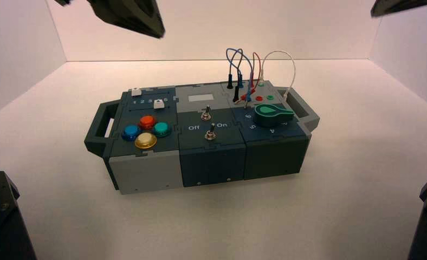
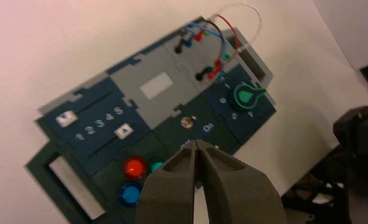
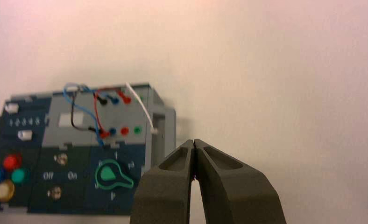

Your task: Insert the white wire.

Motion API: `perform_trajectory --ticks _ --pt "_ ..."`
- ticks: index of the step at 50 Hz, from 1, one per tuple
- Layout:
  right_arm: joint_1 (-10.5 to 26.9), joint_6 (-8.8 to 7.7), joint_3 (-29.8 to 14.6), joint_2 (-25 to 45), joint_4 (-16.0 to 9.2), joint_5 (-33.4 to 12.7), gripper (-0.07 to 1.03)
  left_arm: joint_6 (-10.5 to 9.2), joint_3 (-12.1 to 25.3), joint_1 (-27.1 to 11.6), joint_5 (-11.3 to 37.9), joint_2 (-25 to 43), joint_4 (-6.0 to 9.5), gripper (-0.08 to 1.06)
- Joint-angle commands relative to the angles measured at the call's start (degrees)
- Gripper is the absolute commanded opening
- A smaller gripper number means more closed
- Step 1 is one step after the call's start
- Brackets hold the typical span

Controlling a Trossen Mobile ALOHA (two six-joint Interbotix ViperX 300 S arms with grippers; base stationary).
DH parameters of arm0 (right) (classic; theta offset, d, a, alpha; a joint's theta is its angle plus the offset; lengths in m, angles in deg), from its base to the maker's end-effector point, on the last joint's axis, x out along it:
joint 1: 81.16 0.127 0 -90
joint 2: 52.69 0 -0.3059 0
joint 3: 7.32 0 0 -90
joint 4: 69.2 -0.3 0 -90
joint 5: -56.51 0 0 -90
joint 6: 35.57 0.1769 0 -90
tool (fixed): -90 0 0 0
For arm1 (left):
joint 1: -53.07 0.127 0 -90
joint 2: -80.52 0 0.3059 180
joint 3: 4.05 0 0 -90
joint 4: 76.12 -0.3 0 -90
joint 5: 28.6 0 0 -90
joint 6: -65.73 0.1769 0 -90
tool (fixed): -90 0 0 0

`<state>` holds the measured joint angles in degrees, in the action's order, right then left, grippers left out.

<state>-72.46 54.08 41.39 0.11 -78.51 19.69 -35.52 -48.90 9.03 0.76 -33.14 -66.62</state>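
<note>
Your right pincer (image 3: 194,142) moves along closed, empty, as does your left pincer (image 2: 196,142), perhaps because the white wire (image 3: 141,106) needs a fresh grip.

Left of centre in the high view, a red button (image 1: 147,122), a blue button (image 1: 130,132), a teal button (image 1: 161,129) and a yellow button (image 1: 146,141) are glowing against dark blue-grey. Right of centre, a knob (image 1: 272,115) is showing green; above it, a wire (image 1: 293,64) is arching white, beside red and blue wires (image 1: 243,51).
</note>
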Motion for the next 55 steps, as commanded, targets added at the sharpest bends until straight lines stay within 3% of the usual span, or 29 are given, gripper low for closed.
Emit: perform_trajectory --ticks 1,8,13,22,34,40,55 --pt "0.44 -0.53 -2.37 3.08 -0.18 -2.99 -0.02 -0.62 1.32 -1.05 -2.2 1.93 0.62 -0.03" --pt "2.11 -0.79 -2.46 6.42 -0.35 -4.48 -0.02 -1.58 1.32 -2.81 -4.57 4.57 1.32 -0.03" --pt "5.36 -0.79 -2.9 9.05 -0.53 -4.39 0.02 -2.81 1.32 -5.01 -7.38 6.68 1.49 -0.03" --pt "9.4 -0.7 -4.22 13.01 -2.29 -3.43 0.09 -5.89 1.76 -8.44 -11.6 10.55 1.58 -0.03" --pt "11.34 -0.53 -3.96 15.64 -4.31 -0.26 0.41 -6.42 3.08 -11.25 -13.1 14.15 1.58 -0.03" --pt "11.34 -0.44 -3.34 16.52 -5.27 1.93 0.63 -6.42 3.34 -11.25 -13.45 14.94 1.58 -0.03" --pt "11.34 0.18 -3.08 21.88 -6.77 6.86 0.63 -6.42 3.43 -11.25 -14.85 15.21 1.58 -0.03"
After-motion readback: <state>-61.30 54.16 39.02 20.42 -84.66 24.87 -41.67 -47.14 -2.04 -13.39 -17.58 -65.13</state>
